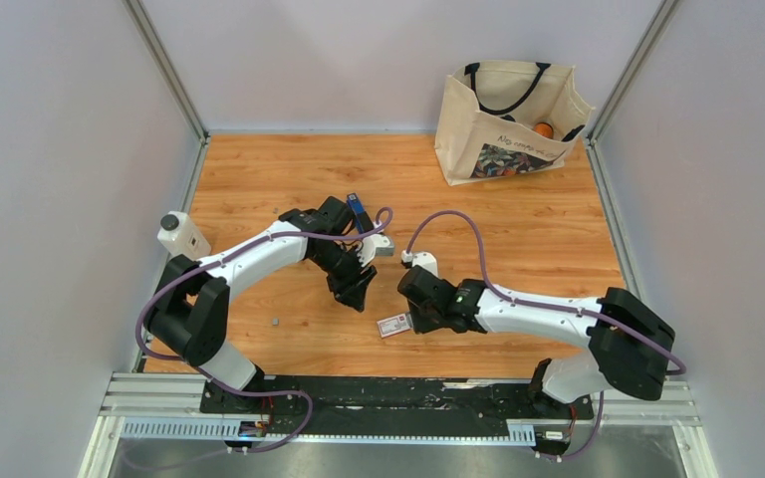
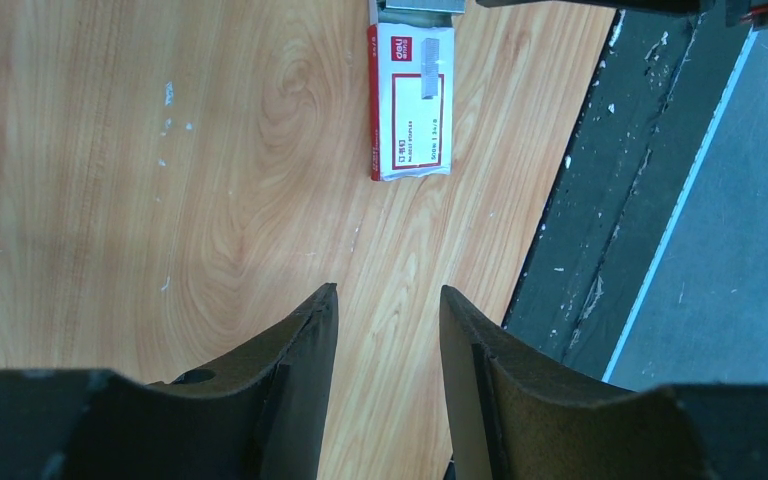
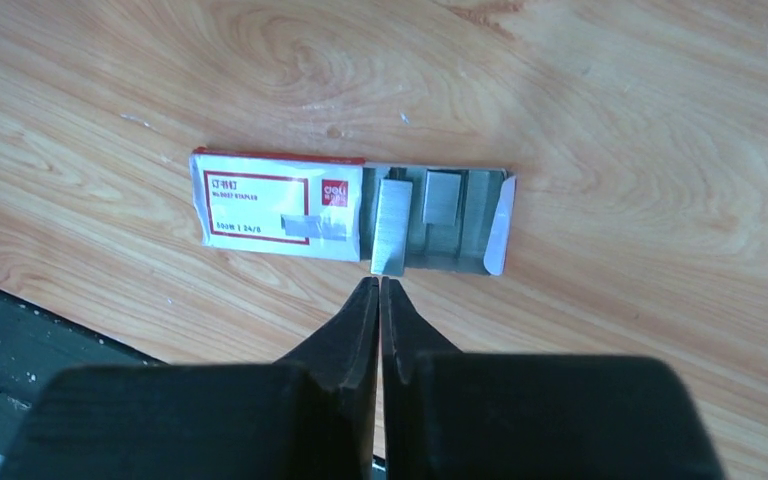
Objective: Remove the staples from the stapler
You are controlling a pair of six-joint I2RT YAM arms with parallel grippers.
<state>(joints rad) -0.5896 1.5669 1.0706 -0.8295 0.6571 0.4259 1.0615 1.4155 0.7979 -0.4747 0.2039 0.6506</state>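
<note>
At the carton (image 3: pixel 275 210) | right claw (image 3: pixel 380 283) closed, tips at staples (image 3: pixel 392 225) | left claw (image 2: pixel 385 297) parted, pointing down

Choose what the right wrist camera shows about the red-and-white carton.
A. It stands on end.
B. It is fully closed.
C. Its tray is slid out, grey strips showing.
C: the carton lies flat with its tray pulled out and staple strips inside.
</note>
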